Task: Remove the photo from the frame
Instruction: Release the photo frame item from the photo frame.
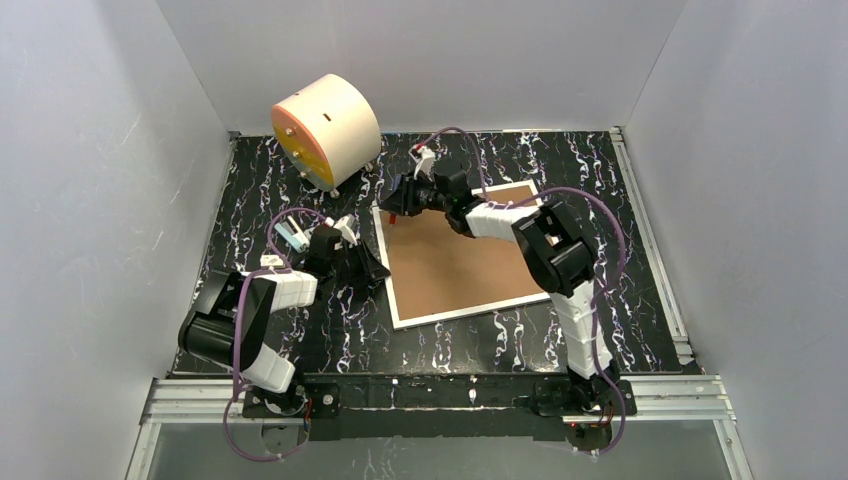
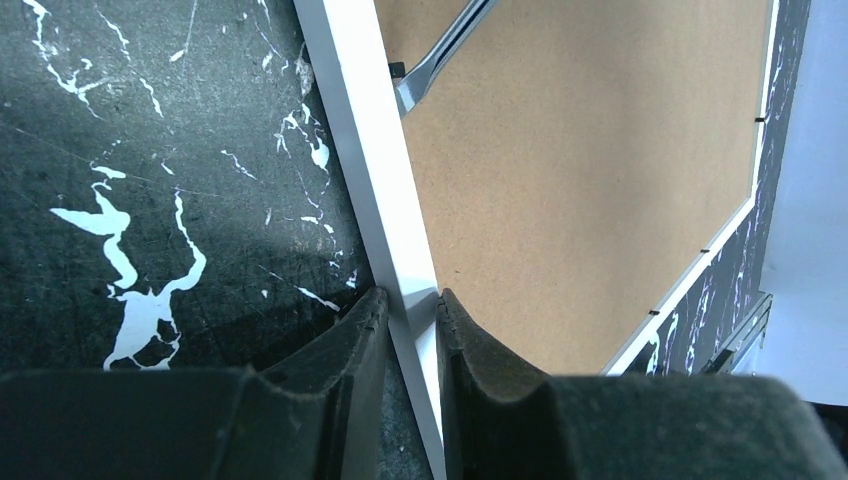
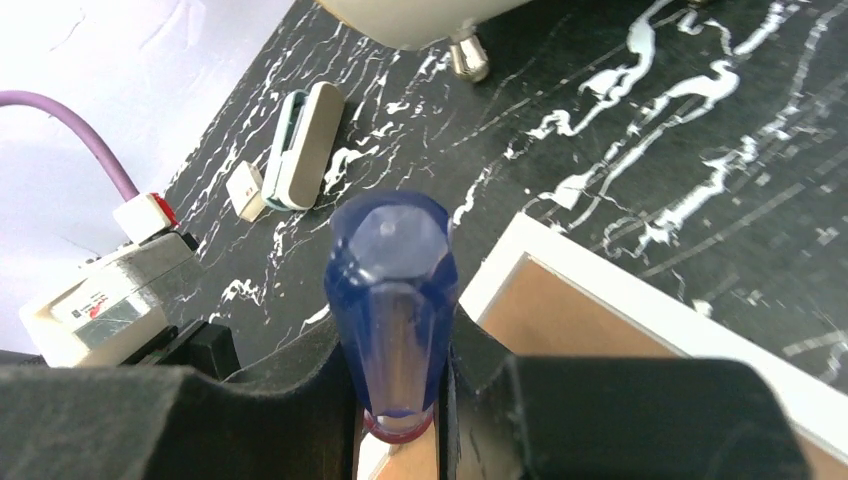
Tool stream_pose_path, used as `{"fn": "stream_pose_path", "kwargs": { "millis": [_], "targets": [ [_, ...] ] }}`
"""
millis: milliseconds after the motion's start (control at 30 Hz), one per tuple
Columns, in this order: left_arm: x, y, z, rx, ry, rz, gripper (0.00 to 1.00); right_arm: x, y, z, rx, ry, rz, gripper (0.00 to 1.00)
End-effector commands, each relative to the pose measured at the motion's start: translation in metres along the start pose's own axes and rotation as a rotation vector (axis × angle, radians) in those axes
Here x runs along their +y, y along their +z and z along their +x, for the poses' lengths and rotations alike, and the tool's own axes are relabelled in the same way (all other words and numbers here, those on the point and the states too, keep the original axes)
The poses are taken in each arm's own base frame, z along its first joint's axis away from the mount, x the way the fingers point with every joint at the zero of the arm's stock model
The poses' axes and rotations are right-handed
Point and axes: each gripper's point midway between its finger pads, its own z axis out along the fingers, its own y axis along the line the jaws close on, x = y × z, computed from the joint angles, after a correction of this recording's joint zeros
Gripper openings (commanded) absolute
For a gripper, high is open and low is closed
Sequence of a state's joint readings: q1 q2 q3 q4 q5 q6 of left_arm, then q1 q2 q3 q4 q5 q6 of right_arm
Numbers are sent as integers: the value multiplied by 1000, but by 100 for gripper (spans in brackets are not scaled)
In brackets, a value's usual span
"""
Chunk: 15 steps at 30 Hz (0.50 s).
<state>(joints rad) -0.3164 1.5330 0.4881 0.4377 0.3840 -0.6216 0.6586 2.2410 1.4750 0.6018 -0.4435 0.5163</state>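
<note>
Top external view: the frame lies back-up on the table, right of centre, with its brown board facing the camera. The left gripper sits at the frame's left edge. The right gripper hangs over the frame's upper left corner, its arm crossing the board. A cream cylinder with an orange face stands in the upper left of the picture. A small white and teal item lies just beside the left arm.

Left wrist view: the left gripper is clamped on the frame's white edge, one finger on the table side and one on the board side. At the top, a metal screwdriver blade angles down to the board, right beside the white rim; whether the tip touches cannot be told.

Right wrist view: the right gripper grips a screwdriver by its clear blue handle, which stands up between the fingers. The frame's corner shows at right of the handle, with brown board inside it. The white and teal item lies at upper left.
</note>
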Motion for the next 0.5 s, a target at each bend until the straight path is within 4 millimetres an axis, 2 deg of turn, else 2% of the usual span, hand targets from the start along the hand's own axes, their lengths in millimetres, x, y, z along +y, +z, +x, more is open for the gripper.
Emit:
{"fn": "stream_pose_path", "kwargs": {
  "millis": [0, 33, 133, 267, 367, 467],
  "targets": [
    [53, -8, 60, 178, -25, -201, 16, 1, -35, -52, -70, -54, 103, 1],
    [53, -8, 60, 177, -25, -200, 17, -1, -41, -54, -79, -53, 112, 1],
    [51, -7, 59, 178, -25, -194, 17, 8, -63, -79, -133, -61, 113, 1],
    [48, -8, 57, 172, -22, -181, 20, 3, -97, -94, -155, -53, 198, 1],
    [44, -10, 54, 166, -16, -171, 24, -30, -134, -92, -107, 3, 382, 1],
    [38, -13, 48, 149, -4, -157, 28, -64, -191, -85, -79, 107, 509, 1]
  ]
}}
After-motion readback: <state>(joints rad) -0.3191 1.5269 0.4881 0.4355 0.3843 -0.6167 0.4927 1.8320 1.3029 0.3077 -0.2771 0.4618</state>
